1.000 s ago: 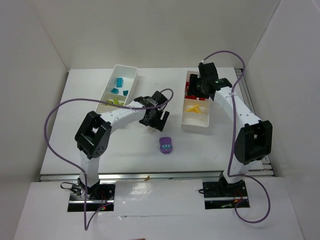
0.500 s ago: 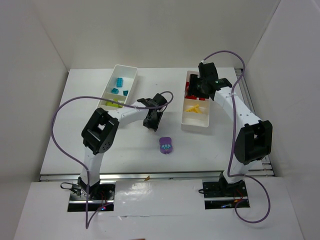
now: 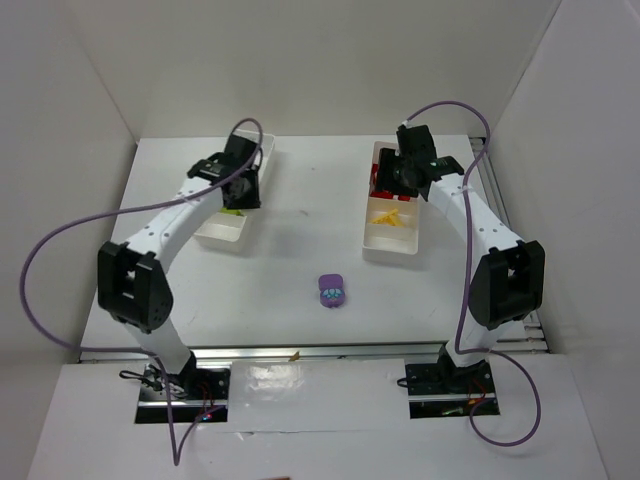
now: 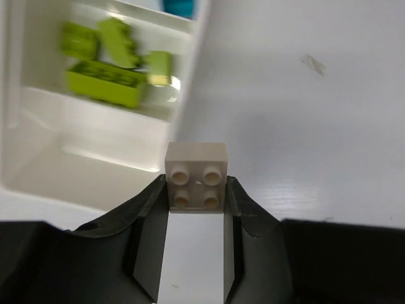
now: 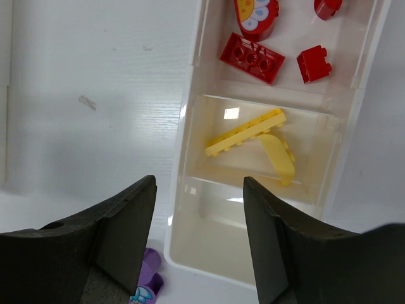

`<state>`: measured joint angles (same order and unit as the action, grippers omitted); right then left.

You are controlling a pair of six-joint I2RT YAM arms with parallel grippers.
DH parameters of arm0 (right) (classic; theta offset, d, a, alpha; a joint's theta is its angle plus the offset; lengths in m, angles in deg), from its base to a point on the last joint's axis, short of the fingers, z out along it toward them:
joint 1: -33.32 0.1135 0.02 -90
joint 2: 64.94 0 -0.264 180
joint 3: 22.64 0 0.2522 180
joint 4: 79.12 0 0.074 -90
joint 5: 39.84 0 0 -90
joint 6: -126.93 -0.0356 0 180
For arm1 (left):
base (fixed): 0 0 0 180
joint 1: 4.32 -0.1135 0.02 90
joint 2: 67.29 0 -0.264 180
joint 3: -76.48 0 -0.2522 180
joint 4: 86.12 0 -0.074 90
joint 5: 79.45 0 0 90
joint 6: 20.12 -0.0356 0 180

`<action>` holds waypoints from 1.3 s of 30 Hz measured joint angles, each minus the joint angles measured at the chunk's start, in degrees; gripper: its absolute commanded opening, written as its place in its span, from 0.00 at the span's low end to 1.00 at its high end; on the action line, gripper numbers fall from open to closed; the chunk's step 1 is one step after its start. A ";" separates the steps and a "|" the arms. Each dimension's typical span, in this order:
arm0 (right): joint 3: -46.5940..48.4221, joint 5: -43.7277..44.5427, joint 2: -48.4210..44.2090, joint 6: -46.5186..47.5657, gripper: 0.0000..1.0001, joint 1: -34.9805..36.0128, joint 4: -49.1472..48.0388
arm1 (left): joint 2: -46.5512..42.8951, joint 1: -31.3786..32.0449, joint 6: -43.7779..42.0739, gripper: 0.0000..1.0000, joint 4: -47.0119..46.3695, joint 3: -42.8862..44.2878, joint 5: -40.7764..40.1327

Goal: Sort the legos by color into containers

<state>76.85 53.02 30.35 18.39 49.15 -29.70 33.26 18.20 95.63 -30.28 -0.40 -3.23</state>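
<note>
My left gripper [image 4: 196, 190] is shut on a white two-by-two lego [image 4: 196, 175], held at the fingertips just outside the right wall of the left container [image 4: 187, 82]. That container holds lime green legos [image 4: 104, 81] and three teal ones [image 4: 180, 6]. From above, the left gripper [image 3: 240, 187] hangs over the left container [image 3: 222, 232]. My right gripper [image 5: 199, 183] stands open and empty over the right container [image 5: 190, 126], which holds red legos [image 5: 252, 58] and yellow legos [image 5: 247, 133]. A purple lego [image 3: 332, 291] lies on the table between the arms.
The right container's nearest compartment [image 5: 253, 234] has nothing in it. The purple piece [image 5: 149, 288] lies just left of that container's near corner. White walls enclose the table on three sides.
The left gripper shut on the white lego at the middle of the table, then swung back and left to the left container. The right arm has not moved.
</note>
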 measured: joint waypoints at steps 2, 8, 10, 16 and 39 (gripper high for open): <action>0.00 -0.04 0.00 0.07 0.65 0.00 -0.02 | -4.00 -3.58 0.20 0.16 -0.11 -1.66 -1.03; 0.00 -0.46 0.00 0.17 0.65 0.11 -0.02 | -6.25 -12.41 1.40 0.17 -0.24 -8.26 1.84; 0.00 -0.50 0.00 0.17 0.65 0.26 -0.04 | -5.95 -14.80 1.75 0.23 -0.33 -10.64 3.37; 0.00 -0.52 0.00 0.44 0.65 0.44 0.00 | -5.03 -17.25 2.80 0.63 -2.86 -12.63 6.47; -24.85 -1.05 -12.20 3.13 0.86 30.97 1.64 | -11.54 -11.41 -0.39 0.88 -1.05 -0.42 12.11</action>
<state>52.00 51.97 18.15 21.51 80.12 -28.06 21.72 6.79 95.24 -31.33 -0.81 8.88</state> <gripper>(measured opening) 0.842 0.888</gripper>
